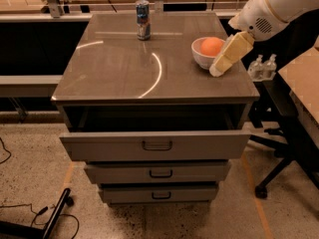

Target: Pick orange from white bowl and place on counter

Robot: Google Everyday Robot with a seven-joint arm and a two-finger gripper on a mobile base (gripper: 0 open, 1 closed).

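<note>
As you look down on the scene, the counter point(124, 68) takes up part of your view, the glossy grey-brown top of a cabinet whose top drawer point(154, 144) stands pulled out. Your robot's white arm point(279, 6) reaches in from the upper right. At its end the pale yellow gripper point(218, 69) slants down to the counter's right side, its tip just in front of and to the right of the white bowl point(199, 59). It is spread open, but you cannot tell whether it touches the bowl. The orange point(212, 46) sits inside the white bowl, ungrasped. A blue-and-silver can point(143, 20) stands upright near the counter's back edge, well apart from the bowl.
</note>
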